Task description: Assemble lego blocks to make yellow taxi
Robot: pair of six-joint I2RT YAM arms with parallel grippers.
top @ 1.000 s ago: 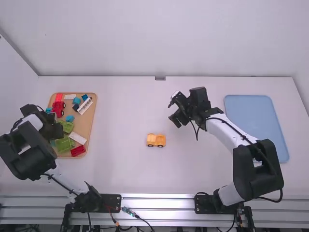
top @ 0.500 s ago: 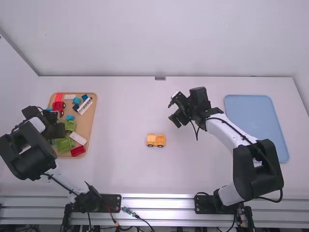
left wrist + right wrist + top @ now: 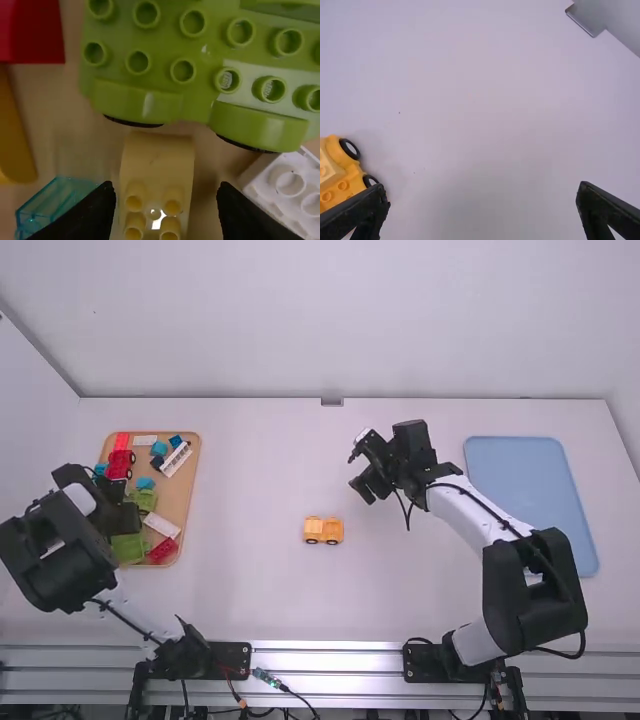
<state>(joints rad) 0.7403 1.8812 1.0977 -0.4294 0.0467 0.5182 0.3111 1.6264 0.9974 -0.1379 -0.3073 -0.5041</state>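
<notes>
"What's nearest?"

"The left arm's black two-finger gripper (image 3: 125, 522), low over the tan, round-cornered tray (image 3: 178, 502). In its wrist view, a pale-yellow plastic block with a curved top (image 3: 157, 160) sits between its parted fingers, ungripped. A green studded plastic wheeled base (image 3: 190, 60) and a white studded plastic brick (image 3: 287, 185) lie near that block."

"And the taxi?"

"The yellow-orange plastic car with black wheels (image 3: 323, 530) stands on the white table (image 3: 260, 590), between the two arms, with a lighter block on its studded base."

"Farther off?"

"A flat, light-blue, round-cornered panel (image 3: 530, 500) on the right. Then the right arm's black gripper (image 3: 356, 476), beyond the car, its fingers wide apart and empty. Farther still, a red plastic wheeled piece (image 3: 119, 464) on the tray."
</notes>
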